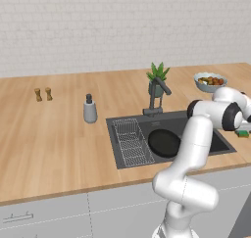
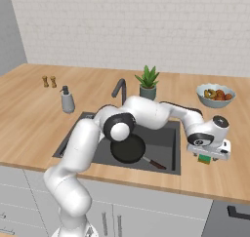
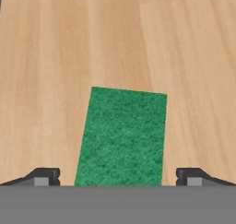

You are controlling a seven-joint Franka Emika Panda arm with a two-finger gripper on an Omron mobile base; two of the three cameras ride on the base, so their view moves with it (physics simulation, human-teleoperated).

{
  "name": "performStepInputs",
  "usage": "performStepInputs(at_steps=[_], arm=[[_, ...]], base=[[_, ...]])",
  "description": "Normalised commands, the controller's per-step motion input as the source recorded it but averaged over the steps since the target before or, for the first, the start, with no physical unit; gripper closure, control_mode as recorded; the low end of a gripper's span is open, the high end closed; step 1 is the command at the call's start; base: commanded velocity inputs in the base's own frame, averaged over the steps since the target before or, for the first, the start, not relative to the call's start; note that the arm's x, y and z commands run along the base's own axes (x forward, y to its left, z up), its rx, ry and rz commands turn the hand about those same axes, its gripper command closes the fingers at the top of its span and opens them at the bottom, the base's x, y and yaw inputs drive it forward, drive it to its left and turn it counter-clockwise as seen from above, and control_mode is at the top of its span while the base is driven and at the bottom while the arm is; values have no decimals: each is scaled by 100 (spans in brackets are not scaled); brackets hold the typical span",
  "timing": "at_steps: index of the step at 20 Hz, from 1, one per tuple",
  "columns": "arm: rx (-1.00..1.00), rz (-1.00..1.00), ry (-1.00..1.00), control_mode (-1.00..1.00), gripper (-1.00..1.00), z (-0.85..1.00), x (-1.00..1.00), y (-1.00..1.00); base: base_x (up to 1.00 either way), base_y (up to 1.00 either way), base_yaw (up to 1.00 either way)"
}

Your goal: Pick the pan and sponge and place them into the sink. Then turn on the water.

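The green sponge (image 3: 122, 138) lies flat on the wooden counter right of the sink (image 2: 163, 138), seen in the right base view as the sponge (image 2: 205, 158) and in the left base view as the sponge (image 1: 241, 133). My gripper (image 3: 118, 179) hangs just above it, open, one fingertip (image 3: 44, 177) on each side of the sponge, not closed on it. In the right base view the gripper (image 2: 208, 154) points down at the counter. The black pan (image 2: 128, 149) rests inside the sink, wooden handle toward the front; the pan (image 1: 164, 143) sits beside the wire rack (image 1: 130, 141). No water comes from the faucet (image 2: 119, 89).
A grey bowl of fruit (image 2: 215, 95) stands behind the gripper on the counter. A potted plant (image 2: 148, 83) stands behind the sink, a soap dispenser (image 2: 67, 101) to its left, two small shakers (image 2: 49, 81) farther left. The counter's front edge is close below the sponge.
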Motion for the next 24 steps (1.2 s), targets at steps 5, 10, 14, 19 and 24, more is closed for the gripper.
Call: performStepInputs(at_steps=[5, 10, 14, 19, 24], arm=[[0, 0, 0, -100, -100, -17, 6, 0], [0, 0, 0, -100, -100, -16, 4, 0], [0, 0, 0, -100, 100, -17, 5, 0], [0, -1, 0, -100, 100, -7, 1, 0], [0, 0, -1, -100, 100, 4, -3, 8]], base=[[0, 0, 0], [0, 0, 0], [0, 0, 0], [0, 0, 0], [0, 0, 0]])
